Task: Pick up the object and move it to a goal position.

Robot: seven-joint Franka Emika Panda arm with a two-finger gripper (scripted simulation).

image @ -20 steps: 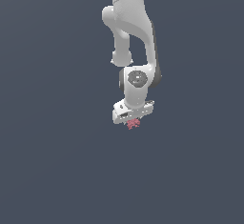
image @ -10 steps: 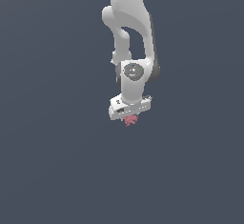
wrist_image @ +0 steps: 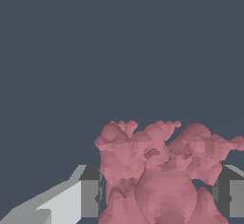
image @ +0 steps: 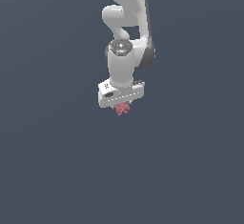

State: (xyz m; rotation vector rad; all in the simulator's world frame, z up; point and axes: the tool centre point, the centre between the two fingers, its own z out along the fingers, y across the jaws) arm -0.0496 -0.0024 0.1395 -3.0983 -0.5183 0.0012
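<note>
The gripper (image: 122,107) is pointing downward at the end of the white Panda arm (image: 125,37), and its fingers (wrist_image: 89,197) are closing on the object (image: 122,108), which is sitting between them. In the wrist view, the object (wrist_image: 162,173) is filling the gap between the two dark finger pads, with one pad pressing against each side of it. The object is appearing as a pink-red, lumpy cluster with an irregular, knobbly outline, and it is much smaller than the white gripper body (image: 120,94) above it.

In the exterior view, the object is hanging directly beneath the gripper body, near the middle of the view, and only its lower part is showing below the fingers. The arm is descending from the top edge of the exterior view, with its wrist joint (image: 121,47) facing the camera. The surroundings are showing only a uniform dark grey-blue background (image: 47,161) in both views.
</note>
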